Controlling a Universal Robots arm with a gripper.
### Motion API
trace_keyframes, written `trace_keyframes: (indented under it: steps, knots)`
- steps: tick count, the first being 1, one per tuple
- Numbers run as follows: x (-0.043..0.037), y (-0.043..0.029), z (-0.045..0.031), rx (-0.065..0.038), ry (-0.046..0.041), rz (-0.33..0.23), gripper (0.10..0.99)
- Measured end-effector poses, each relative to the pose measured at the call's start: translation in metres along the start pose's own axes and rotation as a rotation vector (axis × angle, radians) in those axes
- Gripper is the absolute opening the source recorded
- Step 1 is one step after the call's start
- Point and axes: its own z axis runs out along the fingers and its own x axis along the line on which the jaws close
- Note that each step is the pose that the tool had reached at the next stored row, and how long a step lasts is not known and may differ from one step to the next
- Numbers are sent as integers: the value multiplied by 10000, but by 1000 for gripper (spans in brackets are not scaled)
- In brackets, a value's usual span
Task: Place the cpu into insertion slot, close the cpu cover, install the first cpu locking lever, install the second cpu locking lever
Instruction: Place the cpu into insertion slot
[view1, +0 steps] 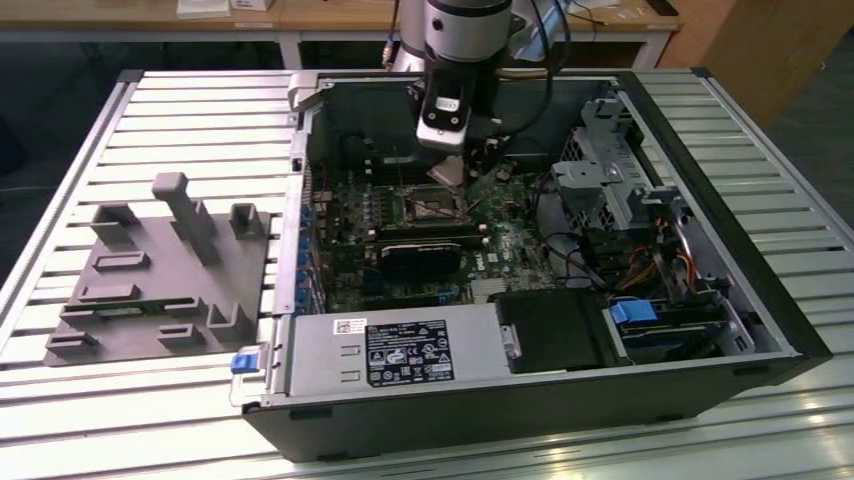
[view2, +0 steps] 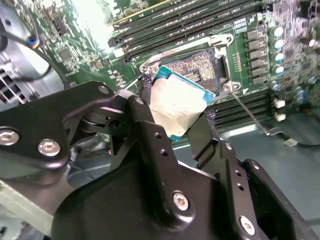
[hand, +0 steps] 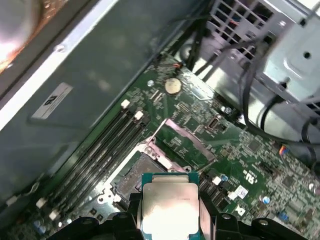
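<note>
1. My gripper (view2: 175, 119) is clamped on the cpu (view2: 177, 100). One black finger (view2: 150, 125) presses one edge and the other presses the opposite edge.
2. In both wrist views the cpu (hand: 170, 207) shows its pale metal top, with a rim of teal board around it. It sits between my fingertips, tilted rather than level.
3. The insertion slot (view2: 197, 67) lies open on the motherboard (view1: 347, 250), its field of contacts bare. I hold the cpu over the slot, not seated in it.
4. In the first wrist view the cpu cover (hand: 156, 134) stands swung up at the far side of the slot (hand: 132, 175) — a thin silvery frame with green board showing through its window.
5. A thin metal rod (view2: 247, 111) sticks out from one corner of the slot and slants away across the board, unlatched.
6. In the exterior view my gripper (view1: 447, 172) reaches down into the open computer case (view1: 467, 425) — just above the slot (view1: 434, 203).
7. The case lies on a slatted metal table (view1: 200, 100). A grey fixture tray (view1: 160, 270) rests beside it on the exterior view's left.
</note>
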Motion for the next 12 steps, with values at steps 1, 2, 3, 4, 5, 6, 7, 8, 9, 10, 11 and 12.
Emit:
trace_keyframes:
  steps: [1, 2, 3, 4, 5, 6, 7, 8, 9, 10, 11, 12]
  knots:
    - [0, 0, 3, -3, -16, 191, 537]
    - [0, 0, 7, -5, -32, 369, 537]
    - [0, -1, 10, -7, -48, 548, 537]
    - [0, -1, 13, -10, -64, 733, 537]
    - [0, -1, 16, -12, -80, 912, 537]
    - [0, -2, 19, -14, -96, 1092, 537]
    - [0, -2, 22, -16, -112, 1270, 537]
    - [0, -2, 25, -18, -127, 1450, 537]
    - [0, -2, 28, -21, -144, 1639, 537]
    - [0, -3, 32, -23, -159, 1819, 537]
    - [-1, -3, 35, -25, -176, 1997, 537]
    - [-1, -3, 38, -28, -191, 2177, 537]
